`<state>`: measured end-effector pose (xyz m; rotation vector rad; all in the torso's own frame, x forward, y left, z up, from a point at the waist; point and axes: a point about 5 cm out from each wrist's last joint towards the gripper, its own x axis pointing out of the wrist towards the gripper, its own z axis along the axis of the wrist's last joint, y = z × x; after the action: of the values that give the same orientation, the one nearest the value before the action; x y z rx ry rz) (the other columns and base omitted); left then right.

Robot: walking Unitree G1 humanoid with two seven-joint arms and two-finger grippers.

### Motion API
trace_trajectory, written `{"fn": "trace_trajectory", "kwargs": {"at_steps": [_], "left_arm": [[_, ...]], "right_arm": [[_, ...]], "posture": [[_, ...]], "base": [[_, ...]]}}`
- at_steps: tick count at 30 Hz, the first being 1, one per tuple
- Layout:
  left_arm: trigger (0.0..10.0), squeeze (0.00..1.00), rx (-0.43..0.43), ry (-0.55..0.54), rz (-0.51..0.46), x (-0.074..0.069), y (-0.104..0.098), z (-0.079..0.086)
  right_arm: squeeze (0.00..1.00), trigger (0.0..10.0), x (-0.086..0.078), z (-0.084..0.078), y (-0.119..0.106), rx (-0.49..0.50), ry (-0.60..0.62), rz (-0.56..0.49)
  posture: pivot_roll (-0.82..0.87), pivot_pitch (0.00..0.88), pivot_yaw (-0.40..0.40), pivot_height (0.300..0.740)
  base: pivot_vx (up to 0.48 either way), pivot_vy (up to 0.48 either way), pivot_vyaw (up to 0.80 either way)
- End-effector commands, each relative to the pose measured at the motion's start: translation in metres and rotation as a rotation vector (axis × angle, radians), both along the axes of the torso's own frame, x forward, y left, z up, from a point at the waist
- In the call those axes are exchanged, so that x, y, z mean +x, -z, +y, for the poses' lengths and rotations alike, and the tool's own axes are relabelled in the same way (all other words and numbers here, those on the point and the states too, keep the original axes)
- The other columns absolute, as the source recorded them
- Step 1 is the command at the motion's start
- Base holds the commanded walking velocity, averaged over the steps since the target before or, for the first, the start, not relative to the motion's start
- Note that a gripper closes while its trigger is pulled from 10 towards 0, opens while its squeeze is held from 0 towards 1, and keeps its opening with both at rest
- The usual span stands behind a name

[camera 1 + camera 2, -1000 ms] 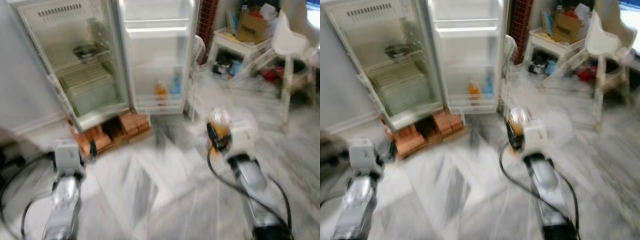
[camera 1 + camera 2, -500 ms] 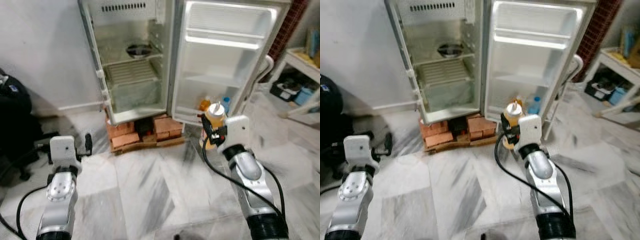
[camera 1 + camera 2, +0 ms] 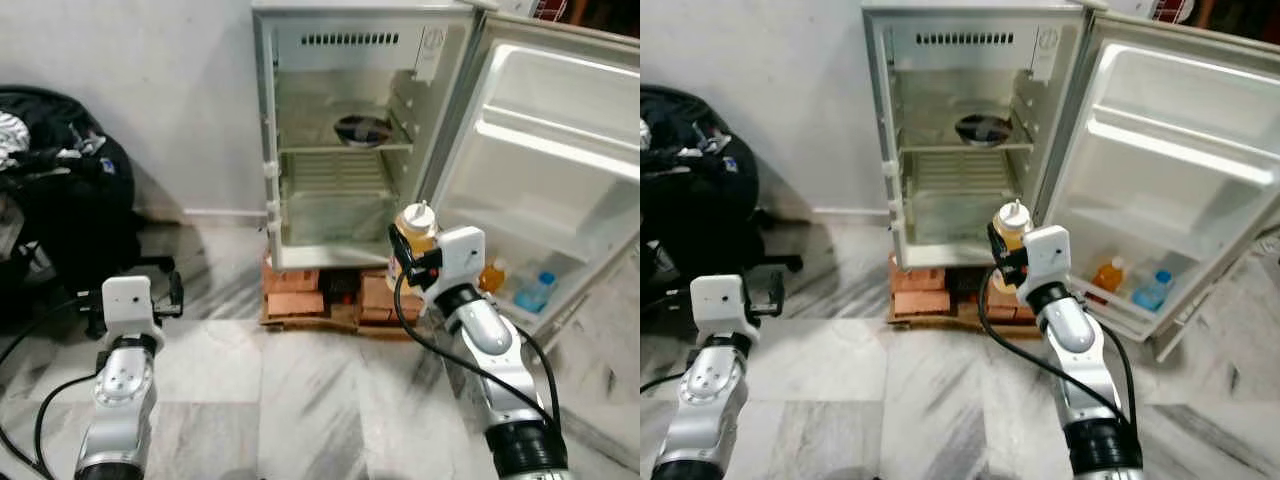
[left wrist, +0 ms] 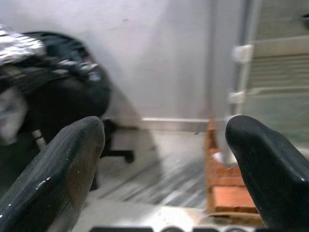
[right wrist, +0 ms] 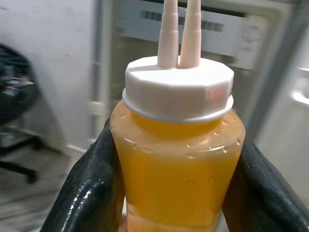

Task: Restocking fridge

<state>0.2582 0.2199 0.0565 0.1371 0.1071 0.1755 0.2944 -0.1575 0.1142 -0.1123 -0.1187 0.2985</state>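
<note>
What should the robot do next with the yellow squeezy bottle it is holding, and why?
Probably carry it forward toward the open white fridge. The right gripper grips the yellow squeeze bottle with the white two-nozzle cap upright, out in front of the fridge and not yet inside. The wire shelf holds a dark round dish, and the door's bottom rack already holds an orange bottle and a blue bottle.

My arms: silver tubes w/ white boxy wrist blocks, black cables looping off each. Left gripper (image 4: 164,159) & right gripper (image 5: 176,183) fingers glossy black, rounded.

Right claw (image 5: 176,193) clamped around orange squeeze bottle (image 5: 177,169), white twin-nozzle cap (image 5: 178,89), open fridge (image 5: 217,34) behind
</note>
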Motion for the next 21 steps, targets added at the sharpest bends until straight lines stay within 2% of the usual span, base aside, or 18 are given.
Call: {"fn": "trace_trajectory", "kwargs": {"at_steps": [1,21], "left_arm": [[10.0,0.00,0.001,0.029,-0.009,0.0045,-0.0020,-0.0091],[10.0,0.00,-0.006,0.034,0.006,0.0057,0.0026,-0.0154]], "right_arm": [[0.00,10.0,0.0006,-0.0118,-0.0008,0.002,0.033,-0.002],[0.00,10.0,0.0034,-0.0065,-0.0004,0.019,-0.019,0.015]], "posture": [[0.02,0.000,-0.037,0.740],[0.02,0.000,-0.047,0.740]], "base": [[0.345,-0.330,0.00],[0.300,-0.362,0.00]]}}
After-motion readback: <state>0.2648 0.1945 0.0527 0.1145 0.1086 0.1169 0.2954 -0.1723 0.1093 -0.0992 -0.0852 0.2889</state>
